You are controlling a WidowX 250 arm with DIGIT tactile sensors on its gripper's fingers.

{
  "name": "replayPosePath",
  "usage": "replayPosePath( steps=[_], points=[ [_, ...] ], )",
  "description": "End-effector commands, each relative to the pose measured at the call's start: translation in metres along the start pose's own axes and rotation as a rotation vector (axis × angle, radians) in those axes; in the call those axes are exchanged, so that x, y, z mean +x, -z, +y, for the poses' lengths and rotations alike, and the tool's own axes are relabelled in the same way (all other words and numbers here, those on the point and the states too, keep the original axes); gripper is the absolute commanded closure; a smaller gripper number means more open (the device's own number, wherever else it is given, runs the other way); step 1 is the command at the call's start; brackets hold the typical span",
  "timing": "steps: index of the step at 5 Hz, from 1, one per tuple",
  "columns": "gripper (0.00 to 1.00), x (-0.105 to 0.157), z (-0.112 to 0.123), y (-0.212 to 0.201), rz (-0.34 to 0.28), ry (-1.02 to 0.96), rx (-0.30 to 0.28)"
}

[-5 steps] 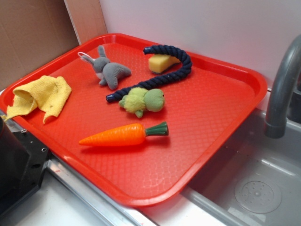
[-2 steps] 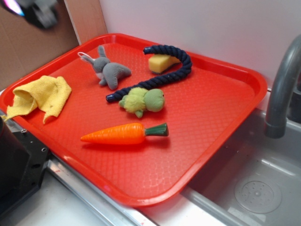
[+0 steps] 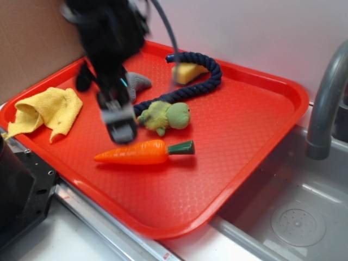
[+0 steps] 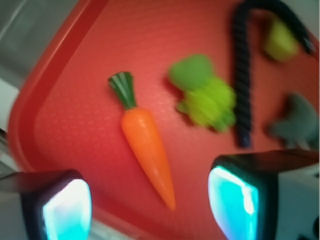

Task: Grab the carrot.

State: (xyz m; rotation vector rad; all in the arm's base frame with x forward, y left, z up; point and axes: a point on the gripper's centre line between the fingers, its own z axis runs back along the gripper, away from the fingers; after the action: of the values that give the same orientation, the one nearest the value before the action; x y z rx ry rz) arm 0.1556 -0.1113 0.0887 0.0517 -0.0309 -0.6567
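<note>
Six items on red tray (image 3: 261, 136), left to right: yellow cloth (image 3: 49, 111); blurred gripper (image 3: 120, 126), jaws spread, above carrot (image 3: 142, 153) near front edge, half hiding grey plush (image 3: 137, 82); green plush (image 3: 166, 116) just behind carrot; dark rope (image 3: 197, 81) curling around yellow sponge (image 3: 186, 71). Sink faucet (image 3: 326, 103) at right.

Red tray (image 3: 261, 125) holds yellow cloth (image 3: 49, 111), green plush (image 3: 166, 117), rope (image 3: 204, 81).
</note>
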Motion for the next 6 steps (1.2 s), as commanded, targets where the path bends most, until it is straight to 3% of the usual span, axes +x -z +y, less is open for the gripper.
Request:
replayPosePath(
  steps=[1,2,3,4,5,6],
  points=[
    [0.00,0.000,0.009,0.043,-0.068,0.033,-0.100],
    [0.06,0.002,0.011,0.059,-0.027,0.045,-0.116],
    [1.00,-0.003,0.010,0.073,0.045,-0.013,-0.129],
    [1.00,-0.001,0.010,0.060,0.031,-0.036,-0.101],
    [1.00,0.000,0.013,0.018,0.003,-0.104,-0.020],
    [1.00,0.000,0.022,-0.031,-0.116,-0.226,0.070]
  ],
)
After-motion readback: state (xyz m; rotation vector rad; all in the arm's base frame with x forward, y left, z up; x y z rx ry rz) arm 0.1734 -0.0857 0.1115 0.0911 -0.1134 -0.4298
